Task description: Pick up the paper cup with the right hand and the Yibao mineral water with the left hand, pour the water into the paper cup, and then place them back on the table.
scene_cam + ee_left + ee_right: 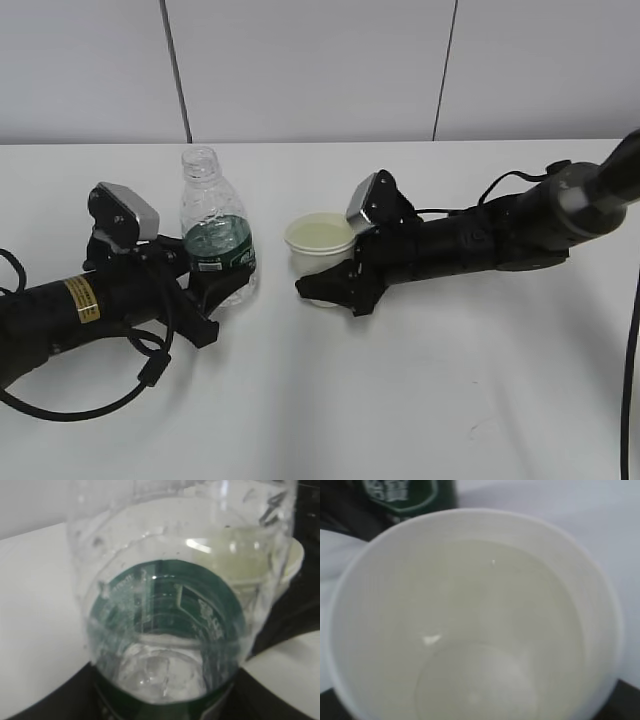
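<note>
The Yibao mineral water bottle (214,222) stands uncapped on the white table (420,400), its green label facing forward. My left gripper (222,286) is closed around its lower part. In the left wrist view the bottle (170,630) fills the frame, with black fingers (40,702) against both sides. The paper cup (320,243) stands upright to the right of the bottle and holds clear liquid. My right gripper (326,287) is closed around its lower wall. In the right wrist view the cup (470,630) fills the frame, with the bottle label (410,492) behind it.
A grey panelled wall (320,60) runs along the table's far edge. Black cables lie at the front left (90,405) and hang at the right edge (630,380). The cup rim shows past the bottle in the left wrist view (296,555).
</note>
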